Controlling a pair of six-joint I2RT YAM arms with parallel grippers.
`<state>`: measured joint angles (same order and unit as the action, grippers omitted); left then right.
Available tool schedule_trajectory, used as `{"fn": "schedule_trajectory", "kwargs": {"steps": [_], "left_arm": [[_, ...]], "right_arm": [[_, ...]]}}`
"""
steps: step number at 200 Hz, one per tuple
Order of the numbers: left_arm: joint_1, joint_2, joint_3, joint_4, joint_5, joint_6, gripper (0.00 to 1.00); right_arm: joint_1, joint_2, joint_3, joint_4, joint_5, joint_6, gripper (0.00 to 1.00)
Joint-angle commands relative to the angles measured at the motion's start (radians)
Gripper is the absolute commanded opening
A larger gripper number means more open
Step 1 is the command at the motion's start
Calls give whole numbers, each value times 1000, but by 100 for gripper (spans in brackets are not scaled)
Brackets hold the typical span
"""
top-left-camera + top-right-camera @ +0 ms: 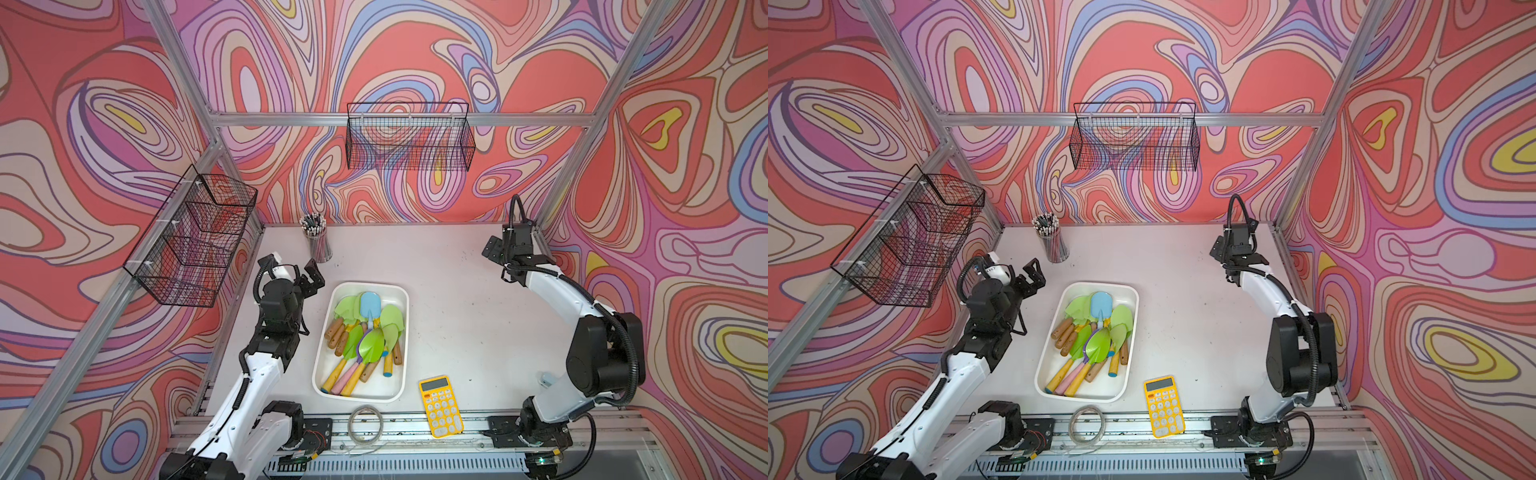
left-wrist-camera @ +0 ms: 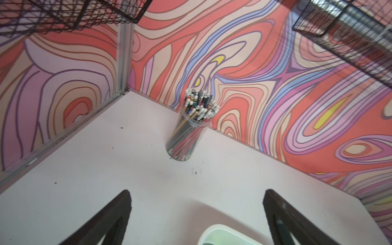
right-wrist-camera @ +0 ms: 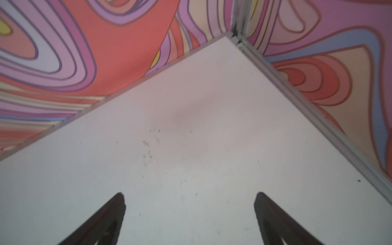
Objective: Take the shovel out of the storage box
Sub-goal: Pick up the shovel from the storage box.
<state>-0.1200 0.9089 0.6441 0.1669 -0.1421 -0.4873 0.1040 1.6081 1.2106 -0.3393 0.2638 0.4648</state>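
Observation:
The storage box (image 1: 376,388) (image 1: 1100,388) is a shallow white tray in the middle of the table, and one corner of it (image 2: 222,230) shows in the left wrist view. Several toy shovels lie piled in it. A green-bladed shovel (image 1: 371,345) (image 1: 1099,345) lies on top and a light blue one (image 1: 369,303) (image 1: 1101,302) sits toward the far end. My left gripper (image 1: 313,276) (image 1: 1034,272) (image 2: 196,192) hangs open above the table, just beyond the box's far left corner. My right gripper (image 1: 492,249) (image 1: 1217,247) (image 3: 189,194) is open near the far right corner, over bare table.
A clear cup of pencils (image 1: 318,241) (image 2: 188,131) stands at the back, just beyond the left gripper. A yellow calculator (image 1: 440,405) lies right of the box near the front. A coiled cable (image 1: 365,422) rests on the front rail. Black wire baskets (image 1: 409,137) (image 1: 191,237) hang on the walls.

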Motion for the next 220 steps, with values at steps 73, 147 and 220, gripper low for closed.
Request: {"fn": "schedule_trajectory", "kwargs": {"steps": [73,147,220], "left_arm": [[-376,-25,132,-789,105,-48,78],[-631,-45,-55,-892,37,-235,47],[-693,6,-97,-824,71,-213,37]], "right_arm": [[194,-180,-116,-148,-291,-74,98],[292,-196,-211,-153,-324,-62,86],[317,-180,-255,-135,-312,-28,81]]}}
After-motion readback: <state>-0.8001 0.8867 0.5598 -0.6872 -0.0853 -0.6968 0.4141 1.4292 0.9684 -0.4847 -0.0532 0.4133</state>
